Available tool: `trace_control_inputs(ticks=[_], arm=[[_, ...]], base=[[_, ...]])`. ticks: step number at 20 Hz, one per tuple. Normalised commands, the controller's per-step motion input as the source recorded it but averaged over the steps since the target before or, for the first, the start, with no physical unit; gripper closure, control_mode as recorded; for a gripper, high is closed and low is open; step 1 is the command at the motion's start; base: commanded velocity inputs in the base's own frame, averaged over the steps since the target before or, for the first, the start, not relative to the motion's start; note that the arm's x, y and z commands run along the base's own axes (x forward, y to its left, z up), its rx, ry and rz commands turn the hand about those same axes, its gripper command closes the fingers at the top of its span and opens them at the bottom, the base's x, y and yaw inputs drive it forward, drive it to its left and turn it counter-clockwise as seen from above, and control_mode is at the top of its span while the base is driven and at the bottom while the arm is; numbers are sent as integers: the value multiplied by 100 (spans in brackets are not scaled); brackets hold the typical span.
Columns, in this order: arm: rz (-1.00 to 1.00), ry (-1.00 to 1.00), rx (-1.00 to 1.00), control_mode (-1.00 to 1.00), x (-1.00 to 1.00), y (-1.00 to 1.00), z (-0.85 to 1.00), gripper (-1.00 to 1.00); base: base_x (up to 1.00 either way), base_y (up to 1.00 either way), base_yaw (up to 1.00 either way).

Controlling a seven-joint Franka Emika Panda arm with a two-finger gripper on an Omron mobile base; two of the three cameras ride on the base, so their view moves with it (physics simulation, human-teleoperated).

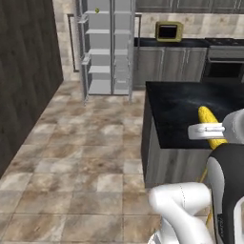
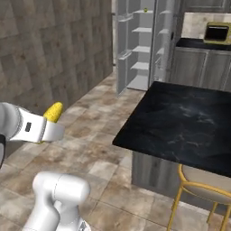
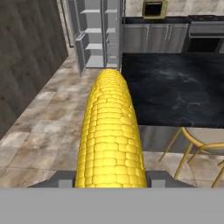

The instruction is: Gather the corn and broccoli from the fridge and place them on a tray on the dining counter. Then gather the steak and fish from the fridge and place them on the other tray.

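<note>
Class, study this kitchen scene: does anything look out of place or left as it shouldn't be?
The fridge stands wide open across the room while the tool carries the corn near the dining counter.

The black marble tabletop (image 2: 180, 122) stands ahead of the fingers. The far fridge shelves (image 1: 100, 70) carry one small green thing (image 1: 97, 10), perhaps broccoli.

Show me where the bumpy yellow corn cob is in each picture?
Left base view: yellow corn cob, right-middle, at the white gripper, over the black counter's edge.
Right base view: left-middle, above the floor.
Hand view: centre, pointing away.
Shared landmark: open grey fridge.
</note>
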Motion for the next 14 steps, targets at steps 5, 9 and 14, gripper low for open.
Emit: trace_control_inputs(ticks=[5,9,14], arm=[[0,0,0,100,0,0,0,100],[0,0,0,100,0,0,0,100],[0,0,0,100,0,0,0,100]], base=[[-81,-100,-7],[-70,-100,-18],[-14,-100,-15]])
